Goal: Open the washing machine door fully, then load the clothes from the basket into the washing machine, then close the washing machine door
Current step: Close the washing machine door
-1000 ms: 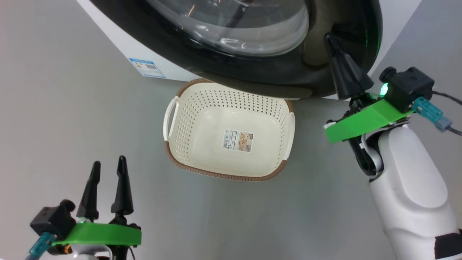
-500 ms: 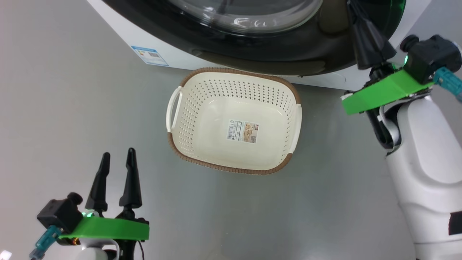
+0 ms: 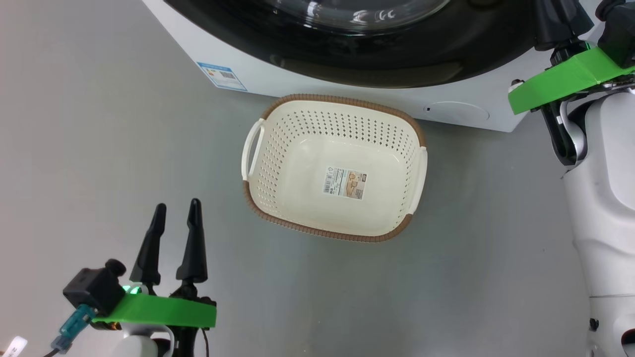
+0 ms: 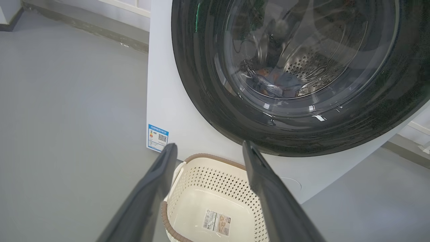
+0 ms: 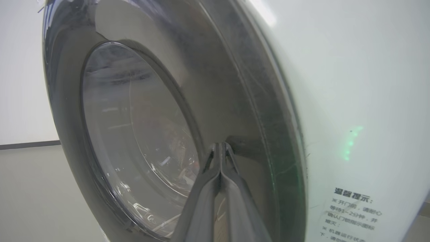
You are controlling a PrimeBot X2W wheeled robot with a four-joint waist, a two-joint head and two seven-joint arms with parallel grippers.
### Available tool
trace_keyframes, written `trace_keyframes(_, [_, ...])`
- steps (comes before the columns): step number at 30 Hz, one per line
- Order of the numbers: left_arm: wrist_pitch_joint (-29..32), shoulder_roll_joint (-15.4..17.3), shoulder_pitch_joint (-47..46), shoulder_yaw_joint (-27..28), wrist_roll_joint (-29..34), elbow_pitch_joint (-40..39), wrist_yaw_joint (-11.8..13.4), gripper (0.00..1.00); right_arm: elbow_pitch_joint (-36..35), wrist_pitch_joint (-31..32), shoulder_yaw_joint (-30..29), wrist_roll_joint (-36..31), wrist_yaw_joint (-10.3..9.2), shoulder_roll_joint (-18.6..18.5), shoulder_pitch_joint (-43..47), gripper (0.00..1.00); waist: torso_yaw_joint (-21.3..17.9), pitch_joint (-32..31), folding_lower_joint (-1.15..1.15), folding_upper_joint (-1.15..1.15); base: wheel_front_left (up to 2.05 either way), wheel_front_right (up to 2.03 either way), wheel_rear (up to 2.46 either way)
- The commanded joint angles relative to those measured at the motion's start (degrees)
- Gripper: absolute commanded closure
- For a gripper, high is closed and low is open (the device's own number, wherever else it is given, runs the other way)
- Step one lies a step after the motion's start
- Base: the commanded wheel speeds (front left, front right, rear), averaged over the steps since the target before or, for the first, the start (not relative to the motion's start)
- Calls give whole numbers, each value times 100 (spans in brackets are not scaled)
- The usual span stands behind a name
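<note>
Cream basket point(image 3: 278, 163) empty, closing is judged in hand: right gripper point(image 5: 220, 145), jaws shut, is set against the washing machine door point(image 5: 242, 111); left gripper point(image 3: 177, 204) jaws wide. A firm latching push is needed.

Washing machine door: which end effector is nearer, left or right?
Right. The shut right end effector is right at the black rim of the washing machine door. The open left end effector is far away, left of the basket.

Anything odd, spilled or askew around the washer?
Nothing stands out. The cream perforated plastic basket sits upright and empty on the grey floor; blue printed clothes lie inside the white washing machine, behind its black-rimmed glass door.
</note>
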Motion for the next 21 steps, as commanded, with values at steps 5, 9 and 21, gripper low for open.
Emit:
trace_keyframes(5, [-52,114,-3,258,-11,-146,-12,0,-209,-21,11,44,-43,117,90,100,-100,-136,0,0,0,0,0])
trace_keyframes(9, [-52,114,38,329,148,-83,-15,0,-410,-21,121,222,-43,213,437,100,-219,-323,0,0,0,0,0])
trace_keyframes(21, [-52,114,414,705,491,208,46,0,-1233,-21,313,545,-43,343,2000,0,-766,-1118,0,0,0,0,0])
